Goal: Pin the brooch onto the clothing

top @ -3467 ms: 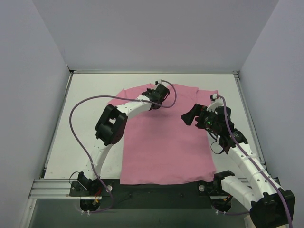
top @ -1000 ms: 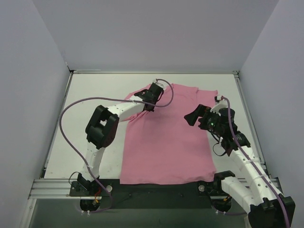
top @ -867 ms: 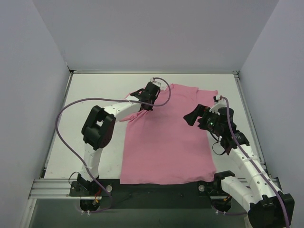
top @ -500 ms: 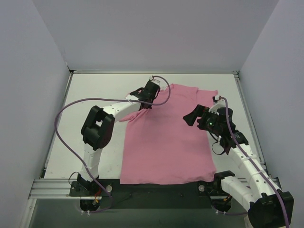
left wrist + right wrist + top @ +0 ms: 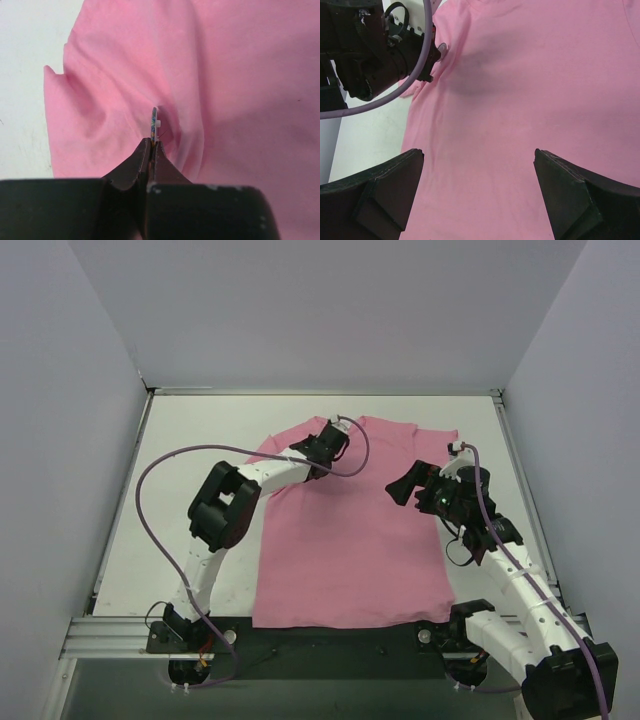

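Pale walls, white table, brooch pinched edge-on over the pink shirt

Pale grey walls [image 5: 300, 310] close in a white table [image 5: 190, 425], and the clothing [image 5: 350, 540], a pink short-sleeved T-shirt, lies spread across it with its hem toward the arm bases. The left gripper [image 5: 328, 448] reaches to the upper left part of the shirt, close to the collar end. Seen from its own wrist camera, the left gripper [image 5: 151, 142] has its fingers [image 5: 136, 162] pressed together, pinching the brooch [image 5: 154, 120]. The brooch sticks out just beyond the fingertips, upright and edge-on, so only a thin rim and a small white fitting show. Directly ahead of the tips the fabric [image 5: 240, 75] is gathered into deep creases that run out from the brooch, and a fold of the sleeve lies off to the tool's left against bare table [image 5: 30, 50]. Whether the brooch touches the cloth cannot be told.

The right gripper [image 5: 405, 485] hangs over the right side of the shirt. In its wrist view the right gripper [image 5: 479, 155] is spread wide, one finger [image 5: 385, 195] at each lower corner, with smooth pink fabric [image 5: 520, 90] showing between them. Ahead of it and to its left sits the left arm's dark wrist [image 5: 370, 55], with a purple cable [image 5: 395, 97] looping beneath
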### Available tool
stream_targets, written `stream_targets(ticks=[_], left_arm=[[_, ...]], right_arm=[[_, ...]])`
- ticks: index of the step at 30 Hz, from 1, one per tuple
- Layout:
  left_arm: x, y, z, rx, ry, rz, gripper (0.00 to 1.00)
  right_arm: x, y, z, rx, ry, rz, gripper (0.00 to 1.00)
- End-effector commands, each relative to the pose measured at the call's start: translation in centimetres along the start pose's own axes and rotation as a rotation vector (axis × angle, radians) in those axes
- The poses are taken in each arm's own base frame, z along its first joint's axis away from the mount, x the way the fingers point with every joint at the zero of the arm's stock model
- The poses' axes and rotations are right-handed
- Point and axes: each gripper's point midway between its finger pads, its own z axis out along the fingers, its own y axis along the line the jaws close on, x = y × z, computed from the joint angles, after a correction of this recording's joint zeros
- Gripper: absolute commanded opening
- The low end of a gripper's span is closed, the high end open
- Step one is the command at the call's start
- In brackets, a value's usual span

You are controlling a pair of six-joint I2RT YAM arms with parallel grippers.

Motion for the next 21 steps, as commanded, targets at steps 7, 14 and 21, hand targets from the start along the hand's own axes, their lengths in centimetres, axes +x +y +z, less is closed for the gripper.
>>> stream_targets(ticks=[7, 14, 21], left_arm=[[-0.6, 0.7, 1.1, -0.065, -0.077, 0.09, 0.0], [-1.5, -1.1, 0.3, -0.033, -0.121, 0.114, 0.0], [-3.0, -2.6, -0.8, 0.001, -0.167, 0.116, 0.0]], right_arm=[[-0.5, -0.2, 0.1, 0.0, -0.018, -0.002, 1.0], [-0.5, -0.4, 0.3, 0.01, -0.013, 0.001, 1.0], [-0.3, -0.6, 0.4, 0.012, -0.008, 0.001, 1.0]])
